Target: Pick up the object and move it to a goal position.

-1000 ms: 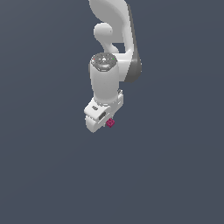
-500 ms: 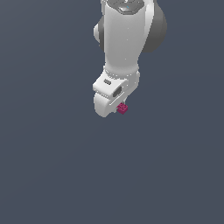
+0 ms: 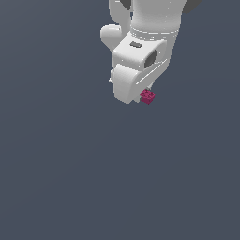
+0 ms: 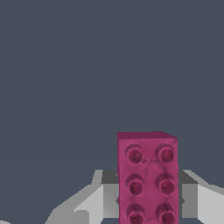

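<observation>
Flat slate-grey background fills both views, so you get no desk edge, no markings and no visible goal marker to steer by. Nearest thing in the wrist view is the brick (image 4: 147, 177), low and right of centre in that frame, studs facing the camera, with the grey fingers (image 4: 107, 194) flanking it on either side. So your hand (image 3: 145, 93) looks clamped onto the brick, pinching it by its sides. Further back, in the exterior view, the brick (image 3: 148, 97) pokes out under the white hand in the upper middle of the frame, right of centre, and seems to be off the ground.

My read: pick is done, you're in the carry step. Next you need a steady grip and a smooth move to the goal, wherever it is.

Count: one brick, one arm, one hand.
</observation>
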Tool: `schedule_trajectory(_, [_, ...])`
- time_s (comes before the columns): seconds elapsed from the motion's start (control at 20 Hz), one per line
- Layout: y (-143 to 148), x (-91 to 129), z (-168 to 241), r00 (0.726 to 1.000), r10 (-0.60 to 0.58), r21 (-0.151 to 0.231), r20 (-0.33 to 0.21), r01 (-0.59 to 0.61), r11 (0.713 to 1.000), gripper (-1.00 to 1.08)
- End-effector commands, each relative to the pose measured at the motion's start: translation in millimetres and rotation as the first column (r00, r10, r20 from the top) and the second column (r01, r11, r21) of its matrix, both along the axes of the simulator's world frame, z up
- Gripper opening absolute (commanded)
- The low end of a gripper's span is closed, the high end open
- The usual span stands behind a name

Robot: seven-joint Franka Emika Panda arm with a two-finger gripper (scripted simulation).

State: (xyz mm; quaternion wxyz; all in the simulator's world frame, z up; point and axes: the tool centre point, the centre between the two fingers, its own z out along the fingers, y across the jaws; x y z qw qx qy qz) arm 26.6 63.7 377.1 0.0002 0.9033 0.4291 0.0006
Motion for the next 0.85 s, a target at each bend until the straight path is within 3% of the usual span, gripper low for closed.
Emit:
schedule_trajectory(0.0, [6.8, 2.0, 17.3, 1.000, -0.001, 0.000, -0.001, 0.001, 1.000, -1.00])
schedule_trajectory(0.8, [23.1, 9.5, 57.2, 1.000, -0.001, 0.000, -0.001, 0.001, 1.000, -1.00])
